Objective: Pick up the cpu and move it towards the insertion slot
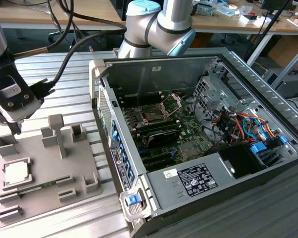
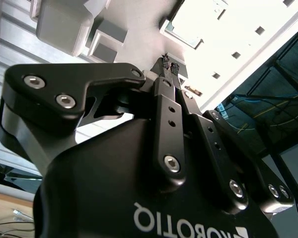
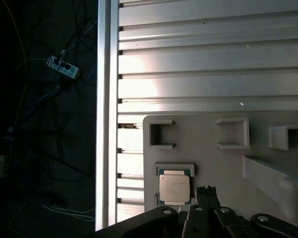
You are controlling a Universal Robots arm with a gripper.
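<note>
Silver-topped square cpu [image 1: 16, 172] lies in a grey moulded tray [image 1: 44, 166], at six o'clock from the black gripper [image 1: 15, 130], whose fingers [image 2: 165, 114] are closed together, empty. Grey upright posts [image 1: 55, 131] and the metal case wall [image 1: 103, 106] stand between it and the silver-framed insertion slot [image 1: 151, 115] at three o'clock. Ribbed aluminium tabletop [image 1: 35, 64] beneath.

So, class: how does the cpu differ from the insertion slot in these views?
The cpu is pale silver; the insertion slot is dark within a metal frame. The cpu lies on the grey tray outside the case; the insertion slot sits inside it. Both are square.
</note>
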